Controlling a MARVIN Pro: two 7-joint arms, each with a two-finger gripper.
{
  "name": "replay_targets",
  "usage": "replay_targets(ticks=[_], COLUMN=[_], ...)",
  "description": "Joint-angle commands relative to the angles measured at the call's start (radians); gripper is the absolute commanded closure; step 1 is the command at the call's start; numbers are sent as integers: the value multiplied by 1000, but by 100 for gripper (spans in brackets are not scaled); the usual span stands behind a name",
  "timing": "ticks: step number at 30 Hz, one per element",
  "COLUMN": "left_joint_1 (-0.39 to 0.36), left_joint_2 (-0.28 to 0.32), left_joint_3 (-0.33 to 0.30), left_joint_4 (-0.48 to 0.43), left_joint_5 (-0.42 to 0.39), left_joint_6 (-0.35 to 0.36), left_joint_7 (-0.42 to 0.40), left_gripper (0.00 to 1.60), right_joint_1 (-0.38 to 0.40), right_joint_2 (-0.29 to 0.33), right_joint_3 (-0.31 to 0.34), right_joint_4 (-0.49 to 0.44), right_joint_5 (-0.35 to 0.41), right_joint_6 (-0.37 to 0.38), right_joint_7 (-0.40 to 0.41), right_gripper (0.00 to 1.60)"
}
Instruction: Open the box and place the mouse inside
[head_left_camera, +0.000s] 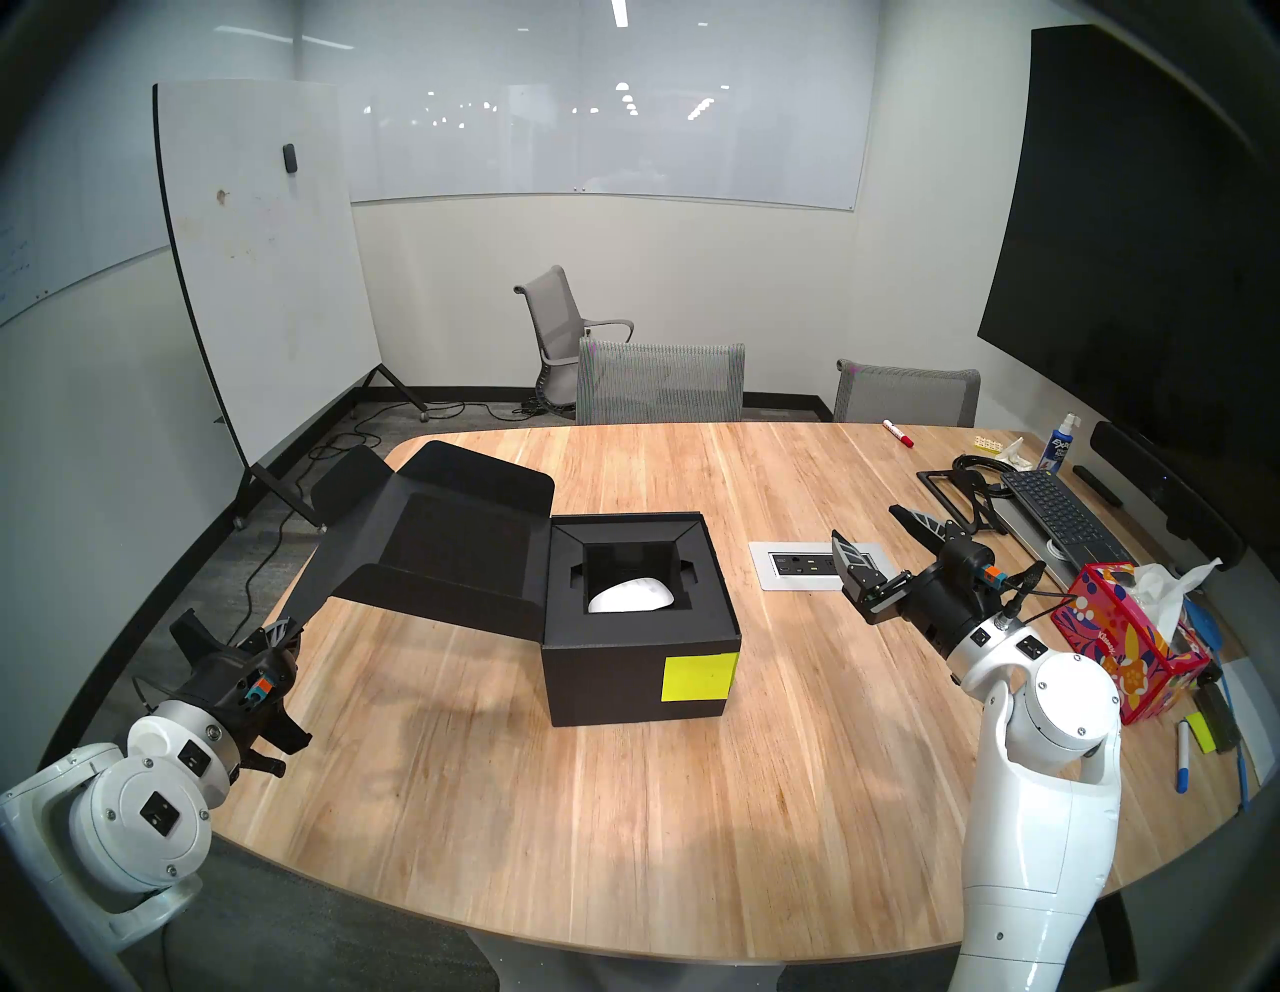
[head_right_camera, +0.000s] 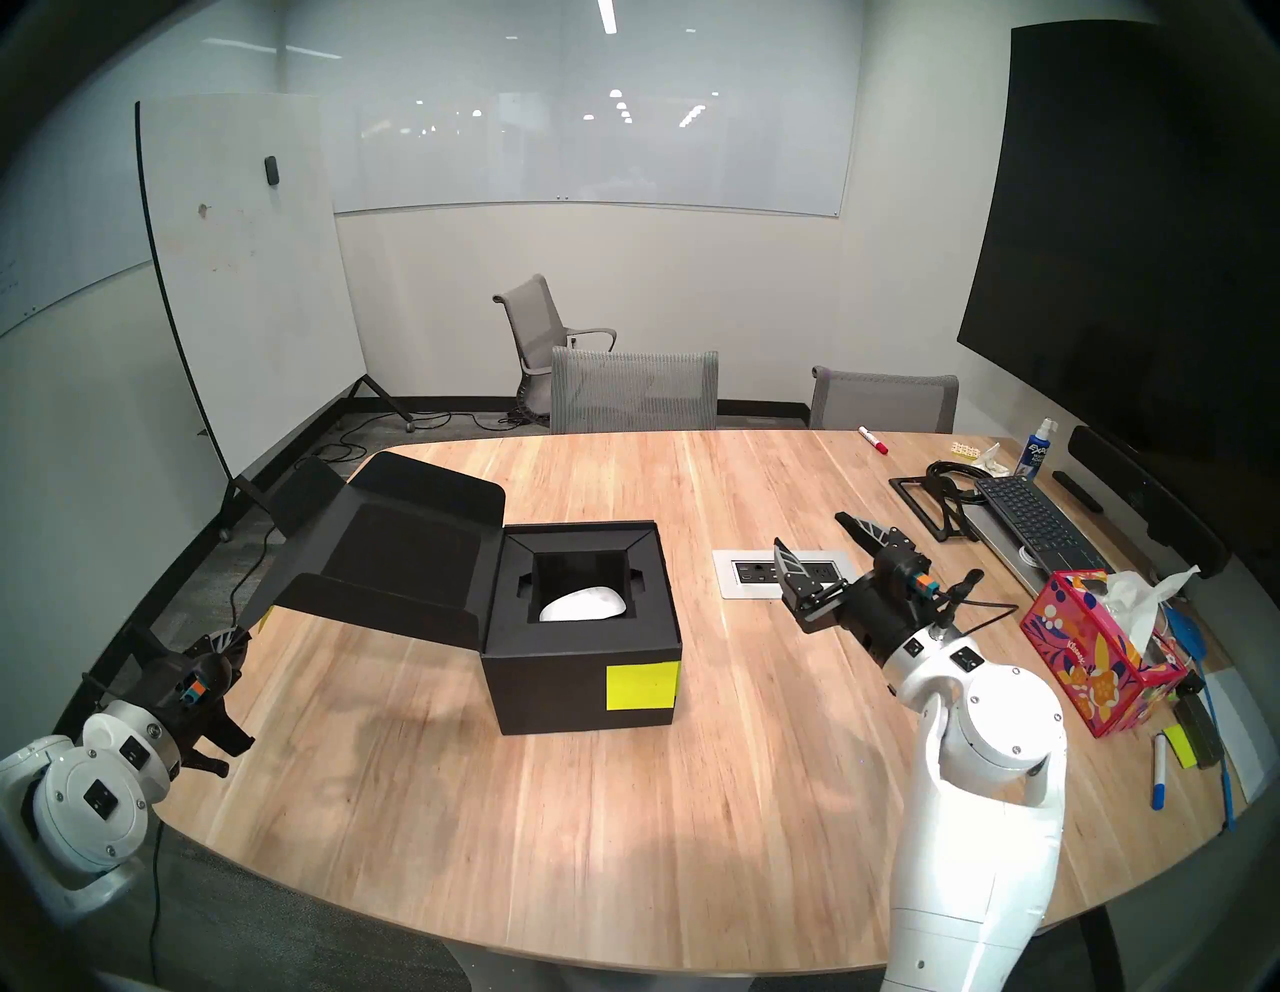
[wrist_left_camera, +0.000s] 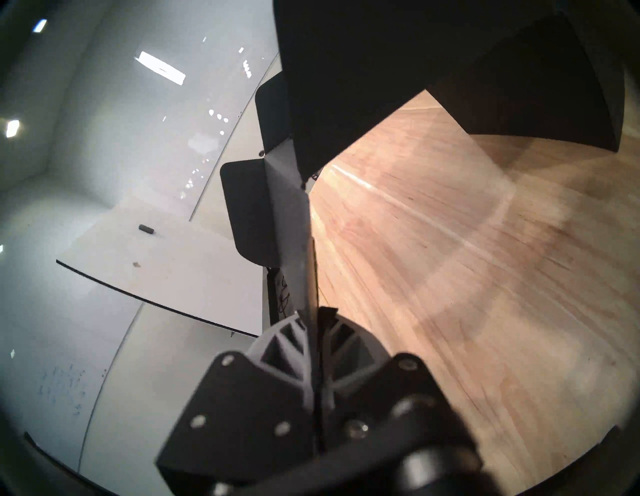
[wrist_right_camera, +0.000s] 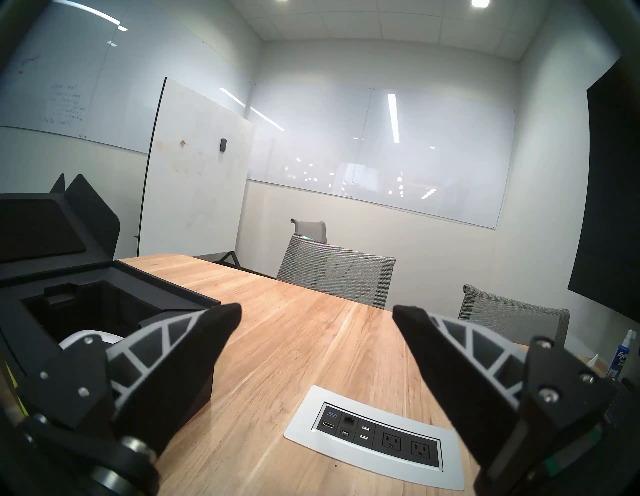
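Over at nine o'clock on the table (head_left_camera: 692, 796), the left gripper (head_left_camera: 287, 634) has its jaws pinched tight on the outer edge of the lid flap (head_left_camera: 443, 547), which sprawls open toward ten o'clock from the box (head_left_camera: 623, 679). The black box sits near the middle, and the white mouse (head_left_camera: 632, 595) lies down in its inner well, well apart from both grippers. At three o'clock the right gripper (head_left_camera: 876, 530) hovers with jaws spread wide, holding nothing, above the power outlet panel (head_left_camera: 783, 578).
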Motion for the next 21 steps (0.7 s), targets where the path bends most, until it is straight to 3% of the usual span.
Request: replay_targets(ticks=[1,21], left_joint_1=[53,41], left_joint_2=[60,211], left_joint_3=[-96,-364], left_joint_4=[-30,-30], left_joint_5=[141,505], left_joint_6=[11,-28], left_joint_7=[-68,-299], left_gripper=[160,160], right_joint_1=[12,12], right_joint_2=[2,2], right_joint_3=[2,2], right_joint_4=[-22,-23], right_joint_5=[6,6], right_joint_6=[-5,-6], right_joint_7=[-1,-1], right_gripper=[0,0])
